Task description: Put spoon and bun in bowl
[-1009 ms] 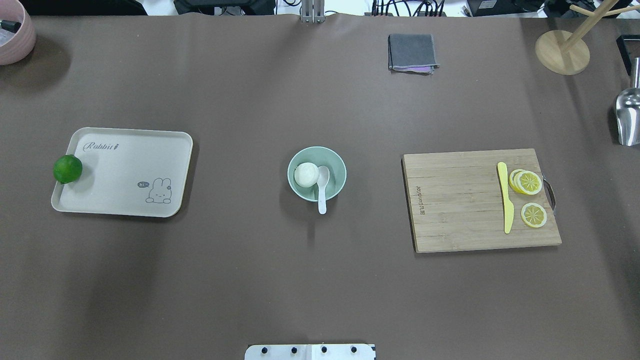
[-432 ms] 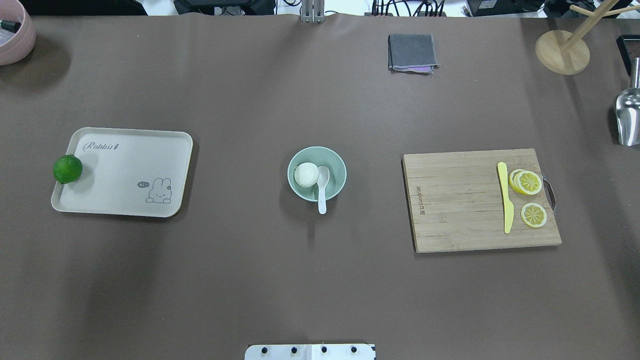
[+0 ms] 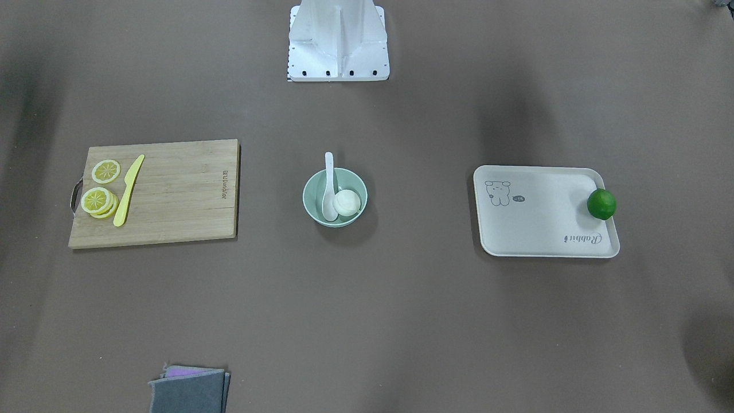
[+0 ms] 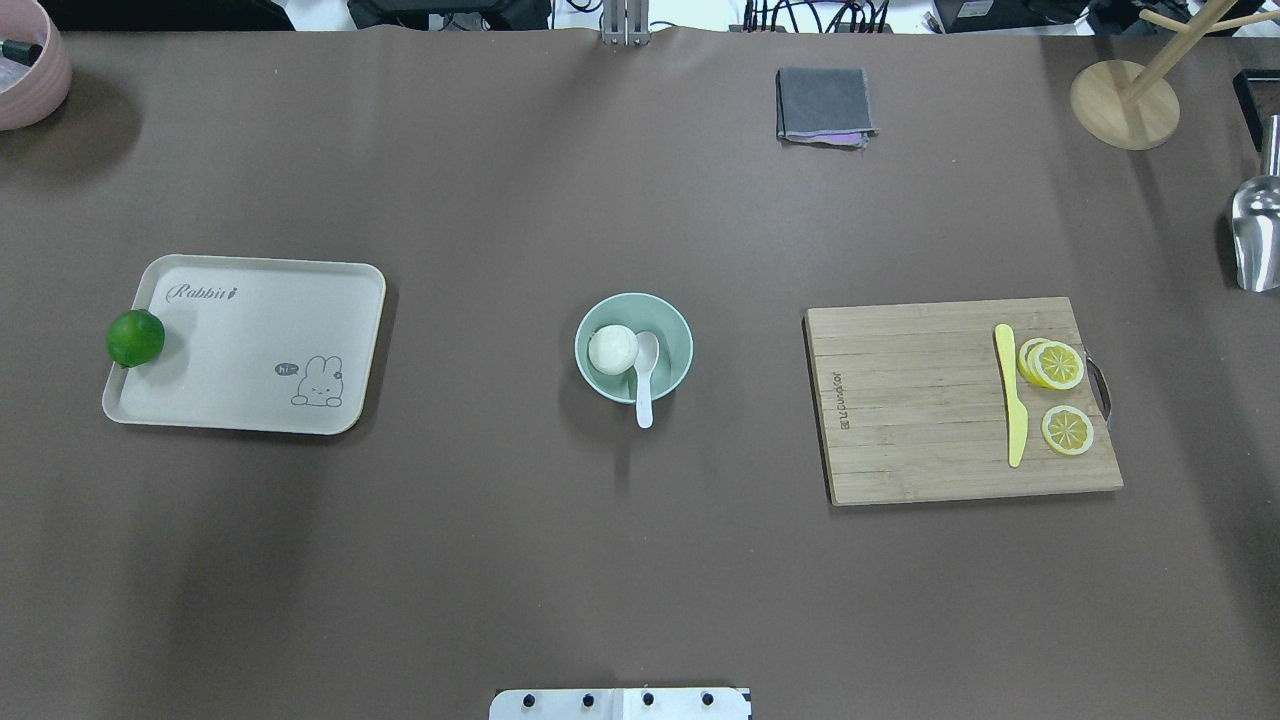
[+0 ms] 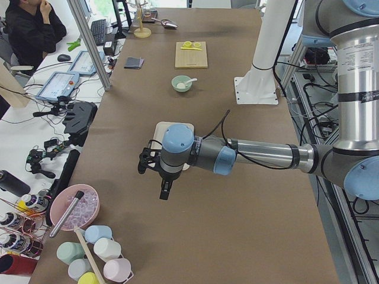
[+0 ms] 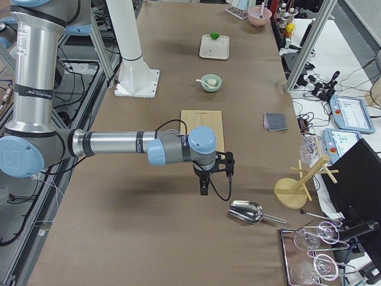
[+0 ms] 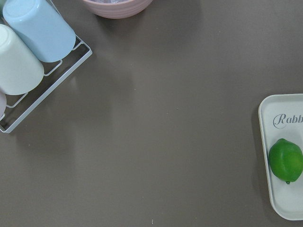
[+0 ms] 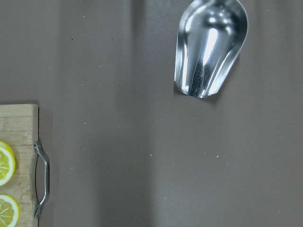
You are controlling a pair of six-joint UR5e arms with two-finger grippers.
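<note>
The mint-green bowl (image 4: pixel 681 340) stands mid-table. The white bun (image 4: pixel 612 349) lies inside it on its left. The white spoon (image 4: pixel 645 385) has its scoop in the bowl and its handle over the near rim. The front-facing view shows the same bowl (image 3: pixel 309 202), bun (image 3: pixel 347 202) and spoon (image 3: pixel 329 183). My left gripper (image 5: pixel 164 190) hangs over the table's left end, beyond the tray. My right gripper (image 6: pixel 204 187) hangs over the right end, near the metal scoop. Both show only in the side views, so I cannot tell whether they are open or shut.
A cream tray (image 4: pixel 250 350) with a lime (image 4: pixel 135 338) lies left. A cutting board (image 4: pixel 920 420) with a yellow knife (image 4: pixel 1012 395) and lemon slices (image 4: pixel 1055 365) lies right. A grey cloth (image 4: pixel 823 104), wooden stand (image 4: pixel 1124 104), metal scoop (image 4: pixel 1255 235) and pink bowl (image 4: pixel 25 70) sit at the edges.
</note>
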